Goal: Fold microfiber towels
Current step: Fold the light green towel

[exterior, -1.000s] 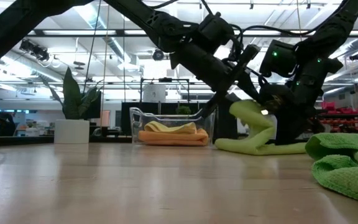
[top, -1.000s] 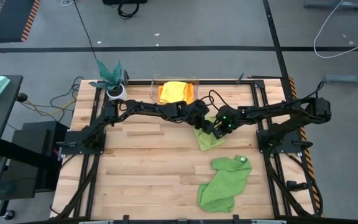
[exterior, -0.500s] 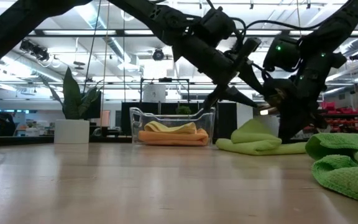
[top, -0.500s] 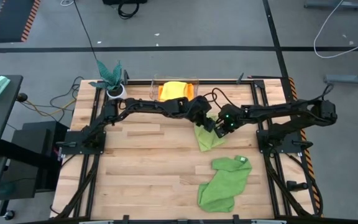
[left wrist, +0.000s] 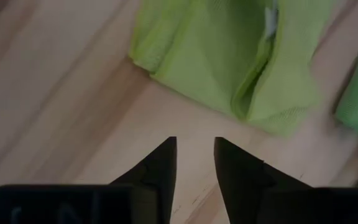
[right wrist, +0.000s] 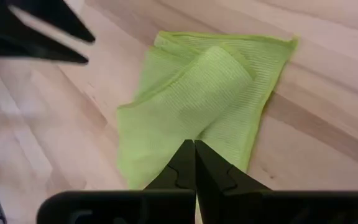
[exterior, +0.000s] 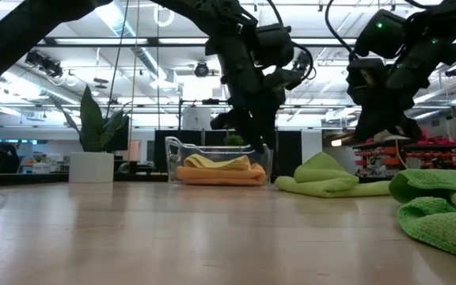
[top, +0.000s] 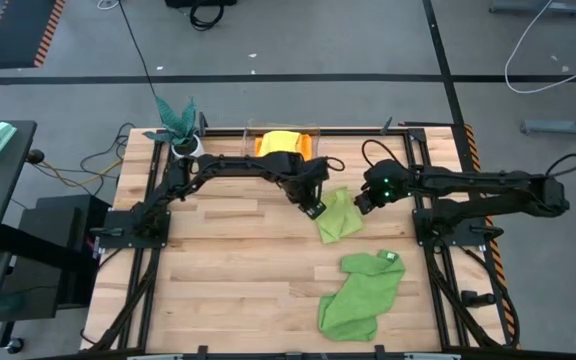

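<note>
The lime green towel (top: 338,215) lies folded on the table between my two grippers, resting flat with a softly folded-over layer on top (right wrist: 197,93). My left gripper (left wrist: 195,146) hangs just to its left, pointing down. It is open, with bare wood showing between the fingers. My right gripper (right wrist: 195,155) is shut on nothing, above the towel's right edge (top: 363,203). The larger mid-green towel (top: 361,292) lies crumpled nearer the front. The orange and yellow towels (top: 283,145) lie folded in a clear bin (exterior: 172,154) at the back.
A teal-leaved plant in a white pot (top: 180,128) stands at the back left corner. The clear bin sits just behind my left arm (top: 248,168). Bare wooden tabletop (top: 228,270) stretches over the left and front.
The lime towel's raised part has dropped onto the rest, and the towel now lies flat and folded. My left gripper has tipped downward and drawn off toward the table's left. My right gripper has risen almost straight up.
</note>
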Available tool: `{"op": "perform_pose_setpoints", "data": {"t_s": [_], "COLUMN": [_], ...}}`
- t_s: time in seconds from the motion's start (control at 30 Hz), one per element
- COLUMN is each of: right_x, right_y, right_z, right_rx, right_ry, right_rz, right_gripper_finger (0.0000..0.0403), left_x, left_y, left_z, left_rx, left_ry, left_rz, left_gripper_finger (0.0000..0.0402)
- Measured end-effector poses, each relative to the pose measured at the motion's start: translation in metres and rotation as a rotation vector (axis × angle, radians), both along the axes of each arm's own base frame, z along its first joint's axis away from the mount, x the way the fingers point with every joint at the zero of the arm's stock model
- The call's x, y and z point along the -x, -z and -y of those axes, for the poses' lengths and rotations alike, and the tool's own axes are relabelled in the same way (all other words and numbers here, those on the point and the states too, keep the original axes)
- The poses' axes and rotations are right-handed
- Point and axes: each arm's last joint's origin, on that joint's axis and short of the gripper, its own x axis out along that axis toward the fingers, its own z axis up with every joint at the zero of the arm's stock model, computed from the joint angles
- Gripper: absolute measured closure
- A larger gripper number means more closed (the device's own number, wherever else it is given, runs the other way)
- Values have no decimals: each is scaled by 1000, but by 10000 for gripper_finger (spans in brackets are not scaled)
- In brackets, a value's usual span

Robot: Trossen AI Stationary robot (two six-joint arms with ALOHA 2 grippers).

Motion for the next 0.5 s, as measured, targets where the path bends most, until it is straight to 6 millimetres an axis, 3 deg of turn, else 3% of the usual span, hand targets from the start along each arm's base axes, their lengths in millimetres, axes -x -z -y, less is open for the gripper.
{"op": "perform_pose_setpoints", "data": {"t_s": [0.3, 0.5], "right_x": [-25, -50], "right_y": [-11, -14], "right_z": [9, 24], "right_rx": [24, 33], "right_ry": [-30, -42], "right_rz": [-19, -62], "right_gripper_finger": [400, 400], "left_x": [-11, -4], "left_y": [4, 12], "left_z": [3, 7], "left_rx": [-78, -128], "left_ry": [-15, 54], "left_rz": [110, 7], "left_gripper_finger": [310, 326]}}
